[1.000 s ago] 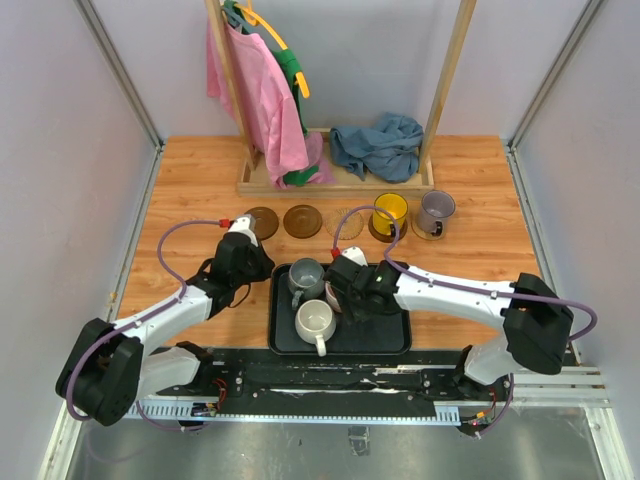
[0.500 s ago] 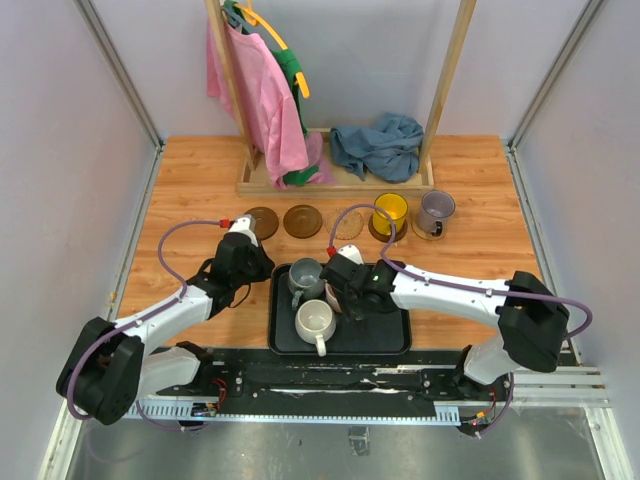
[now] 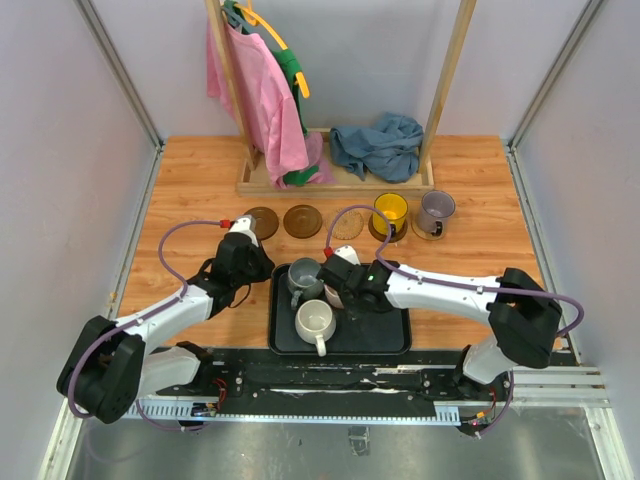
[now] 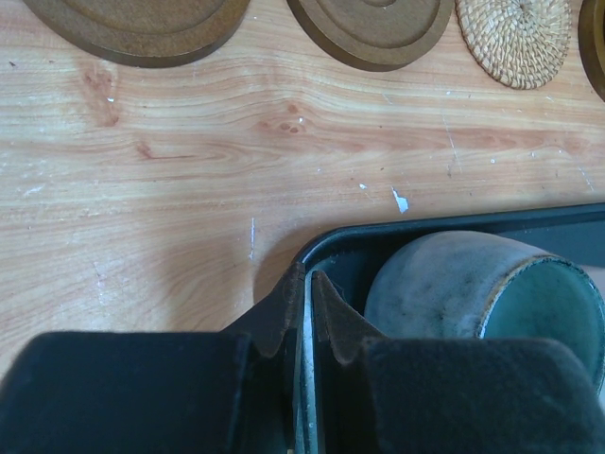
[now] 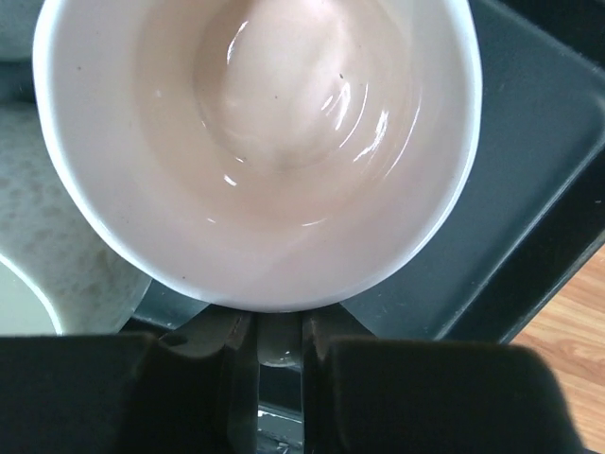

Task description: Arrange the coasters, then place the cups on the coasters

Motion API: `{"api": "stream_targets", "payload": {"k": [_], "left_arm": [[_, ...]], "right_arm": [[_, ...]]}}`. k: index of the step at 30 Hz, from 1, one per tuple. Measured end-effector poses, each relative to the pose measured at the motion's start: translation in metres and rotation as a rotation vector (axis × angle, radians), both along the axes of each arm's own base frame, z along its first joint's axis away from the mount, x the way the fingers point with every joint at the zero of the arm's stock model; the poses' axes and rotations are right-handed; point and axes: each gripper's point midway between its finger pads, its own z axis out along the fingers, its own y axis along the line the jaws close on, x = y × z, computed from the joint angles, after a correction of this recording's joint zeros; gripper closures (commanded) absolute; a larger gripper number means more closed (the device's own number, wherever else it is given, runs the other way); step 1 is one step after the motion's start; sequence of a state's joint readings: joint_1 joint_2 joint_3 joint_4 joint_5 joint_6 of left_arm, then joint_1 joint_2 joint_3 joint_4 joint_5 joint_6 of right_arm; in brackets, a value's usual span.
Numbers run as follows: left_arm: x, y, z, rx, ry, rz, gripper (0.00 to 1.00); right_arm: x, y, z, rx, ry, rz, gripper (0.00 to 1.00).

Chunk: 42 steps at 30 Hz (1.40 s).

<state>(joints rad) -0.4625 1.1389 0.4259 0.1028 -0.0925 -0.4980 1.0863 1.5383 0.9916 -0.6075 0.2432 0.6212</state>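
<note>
**Desk:** What does the left wrist view give you?

**Me:** My left pincer [image 4: 304, 284] is clamped on the rim of the black tray [image 4: 425, 227], one finger outside and one inside, just short of the tray's corner. The dark grey mug [image 4: 454, 284] sits in the tray right beside my fingers. Ahead on the wooden surface [image 4: 189, 170] I see a dark brown coaster [image 4: 142, 24], a second brown coaster [image 4: 373, 28] and a woven tan coaster [image 4: 520, 38].

**Desk:** And the right wrist?

**Me:** My right pincer [image 5: 279, 331] is drawn in tight on the near side of the pale pink mug [image 5: 255, 142], with a pale piece of it pinched between the fingers. I cannot tell whether that piece is handle or wall. The mug is upright, inside the tray.

**Desk:** From above?

**Me:** The tray lies between my two arms. The white mug [image 3: 316, 320] is at its near side and the grey one is behind it. The pink one is mostly hidden under my right pincer. Beyond the tray, the three coasters lie in a row. To their right the yellow mug [image 3: 389, 210] stands on a dark coaster [image 3: 378, 233], and the lavender-grey mug [image 3: 436, 208] stands on a tan coaster [image 3: 424, 232].
</note>
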Motion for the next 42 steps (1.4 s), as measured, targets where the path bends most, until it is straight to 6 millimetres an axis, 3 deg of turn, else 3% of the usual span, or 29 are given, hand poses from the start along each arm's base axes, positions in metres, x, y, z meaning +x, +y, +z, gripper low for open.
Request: {"api": "stream_targets", "payload": {"k": [10, 18, 24, 29, 37, 42], "left_arm": [[0.000, 0.000, -0.002, 0.002, 0.004, 0.000, 0.89], [-0.001, 0.001, -0.007, 0.012, 0.018, -0.001, 0.89], [-0.001, 0.002, -0.012, 0.033, 0.025, -0.009, 0.89], [0.003, 0.005, -0.009, 0.048, 0.005, 0.002, 0.89], [0.006, 0.008, -0.005, 0.058, -0.018, 0.017, 0.89], [0.006, 0.008, -0.004, 0.059, -0.020, 0.016, 0.89]], "right_arm": [[0.003, -0.006, 0.003, -0.020, -0.024, -0.012, 0.99], [0.020, -0.020, 0.043, 0.002, -0.165, -0.077, 0.99], [0.058, -0.008, 0.080, 0.067, -0.264, -0.145, 0.99], [0.106, 0.009, 0.098, 0.073, -0.314, -0.197, 0.99], [0.164, 0.026, 0.076, 0.028, -0.293, -0.260, 0.99], [0.185, 0.027, 0.058, 0.015, -0.263, -0.314, 0.99]]}}
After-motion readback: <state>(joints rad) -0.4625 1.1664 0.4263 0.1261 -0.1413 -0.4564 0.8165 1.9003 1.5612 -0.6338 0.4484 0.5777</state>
